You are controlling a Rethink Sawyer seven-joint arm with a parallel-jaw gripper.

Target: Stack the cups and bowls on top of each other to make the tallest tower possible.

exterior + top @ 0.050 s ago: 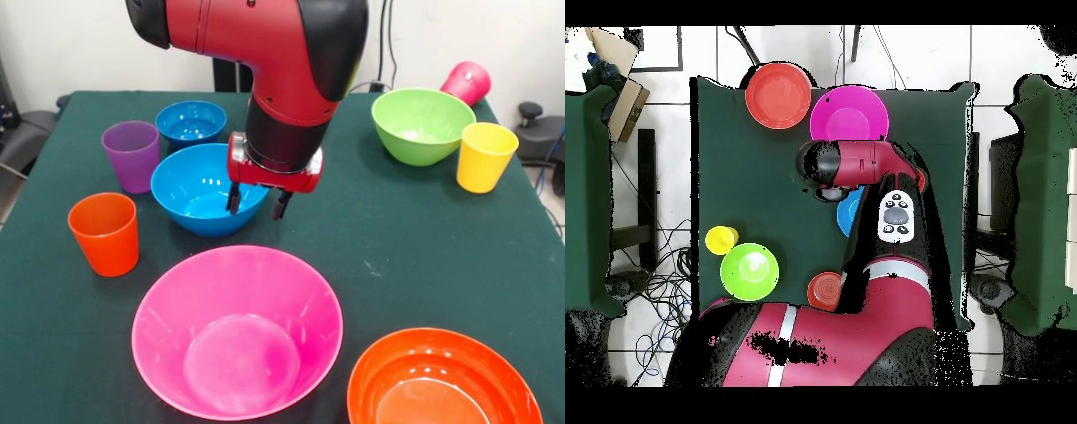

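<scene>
Front view: arm bends down from above, pincer (258, 201) pointing straight down over right rim of medium blue bowl (205, 189), fingers apart, holding nothing. Pink bowl (237, 331) just in front on desk (397, 230). No readable writing.

gripper (257, 201) over bowl (205, 187) rim, seemingly; cup (131, 155) beside bowl

4 cups (106, 232), 5 bowls (237, 331), 1 arm (265, 53)
</scene>
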